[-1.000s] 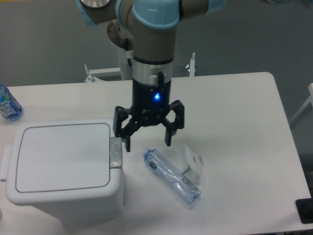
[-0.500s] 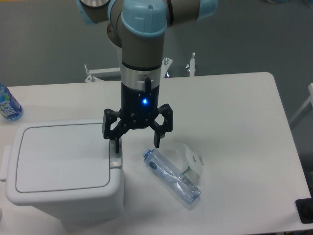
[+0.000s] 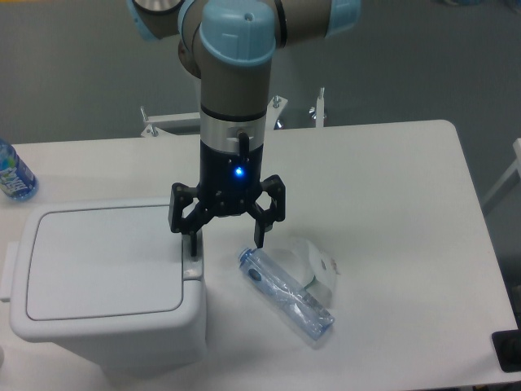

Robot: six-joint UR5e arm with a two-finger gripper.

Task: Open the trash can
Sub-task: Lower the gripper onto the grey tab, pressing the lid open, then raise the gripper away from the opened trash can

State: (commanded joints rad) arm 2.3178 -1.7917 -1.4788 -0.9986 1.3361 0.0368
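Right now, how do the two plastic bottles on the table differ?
The bottle by the trash can lies flat on its side, just right of the bin and below the open gripper; the bottle at the left edge sits far back and is cut off by the frame. The first looks clear and crumpled, the second bluer, with a label. Both are plastic bottles resting on the white table.

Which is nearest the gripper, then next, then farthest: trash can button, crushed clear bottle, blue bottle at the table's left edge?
From the gripper:
1. Trash can button, under one finger.
2. Crushed clear bottle, lying lower right.
3. Blue bottle, far left edge.
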